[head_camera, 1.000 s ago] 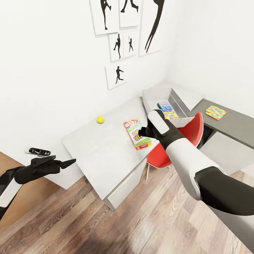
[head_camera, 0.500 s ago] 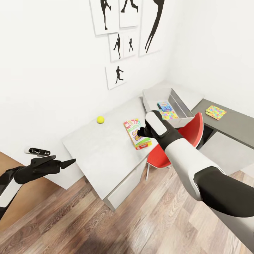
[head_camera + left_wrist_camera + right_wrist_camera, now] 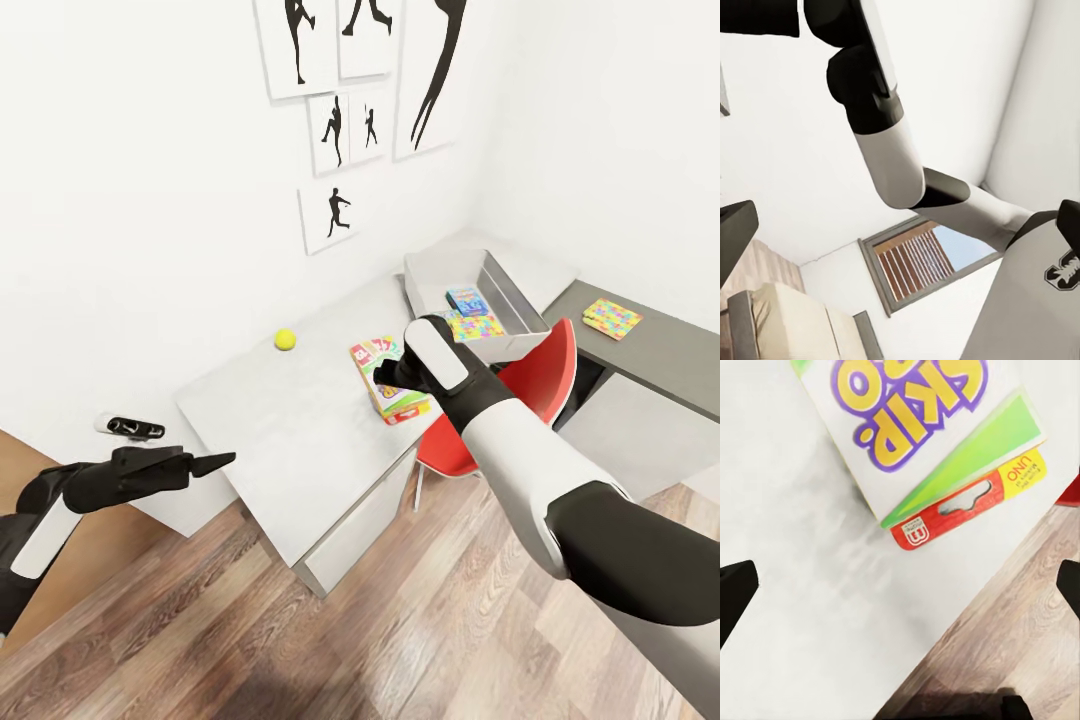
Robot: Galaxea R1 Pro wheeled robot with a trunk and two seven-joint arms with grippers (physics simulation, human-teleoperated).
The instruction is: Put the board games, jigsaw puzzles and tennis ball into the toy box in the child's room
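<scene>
Centre frame: flat white SKIP-BO card box (image 3: 388, 385) lying on the long grey-white mottled counter (image 3: 290, 440), partly covered by the black right end effector (image 3: 385, 375) poised over it. Left of that, small yellow-green ball (image 3: 285, 340). Upper right: pale grey plastic bin (image 3: 478, 300) holding a small blue box (image 3: 466, 300) and a multicoloured puzzle square (image 3: 476, 326). Far right: second puzzle square (image 3: 612, 318) on a dark grey cabinet (image 3: 665, 350). Lower left: left end effector (image 3: 205, 462) off the counter, fingers wide apart.

My right arm (image 3: 520, 450) is stretched forward, wrist bent down, right gripper (image 3: 900, 577) open with its 2 fingertips wide apart at the frame edges. My left arm (image 3: 45, 510) sits low at my side, left gripper (image 3: 205, 462) pointing inward, open.
</scene>
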